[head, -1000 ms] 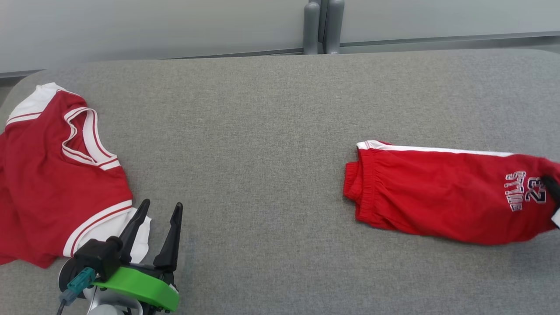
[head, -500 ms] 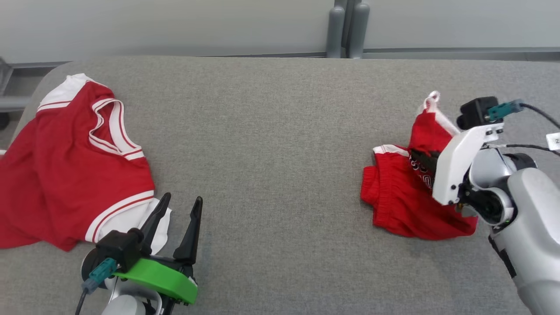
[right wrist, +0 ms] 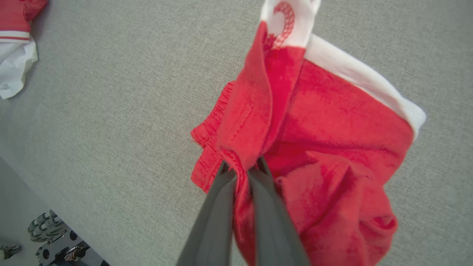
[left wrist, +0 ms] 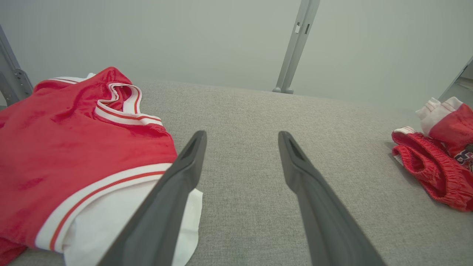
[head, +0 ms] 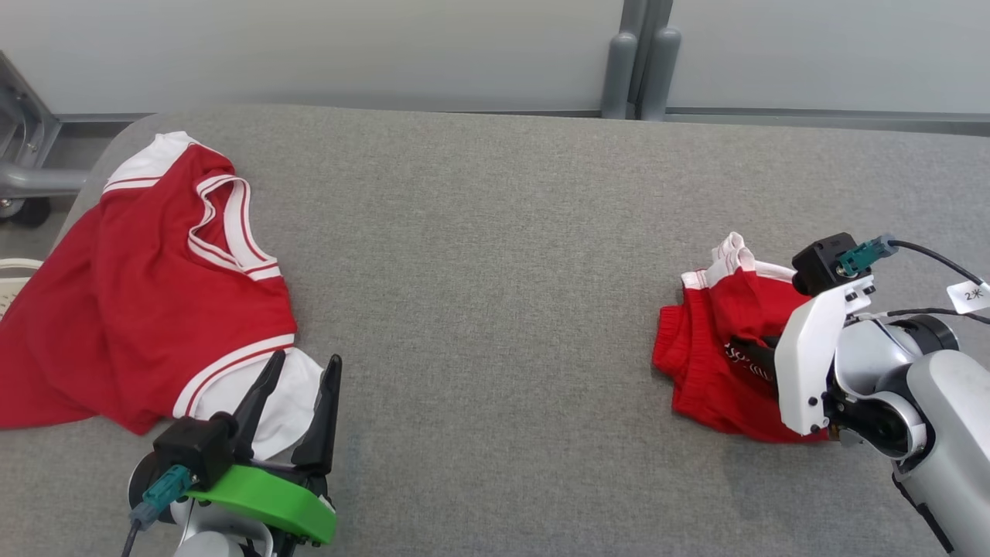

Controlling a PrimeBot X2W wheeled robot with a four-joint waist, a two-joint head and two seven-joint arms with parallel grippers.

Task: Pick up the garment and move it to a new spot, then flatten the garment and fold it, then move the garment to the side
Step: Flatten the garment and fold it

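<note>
The garment, a pair of red shorts (head: 708,371) with white side stripes, lies bunched at the right of the grey padded table (head: 479,255). My right gripper (head: 752,354) is shut on a fold of its red cloth; the right wrist view has both fingers pinching the fabric at the gripper (right wrist: 242,168), with the shorts (right wrist: 332,140) crumpled beyond. My left gripper (head: 306,358) stands open near the front left, nothing between its fingers. In the left wrist view the left gripper (left wrist: 242,135) points across bare table, the shorts (left wrist: 432,170) far right.
A red jersey (head: 155,294) with white trim is spread at the table's left end, its white hem below my left gripper's fingers (left wrist: 173,184). Grey posts (head: 638,70) stand behind the far edge. A metal frame (head: 23,147) is beyond the left end.
The camera has swung left. My right arm came into view holding the shorts; they went from lying flat to bunched, lifted, then lowered and drawn in. The left gripper stays open.
</note>
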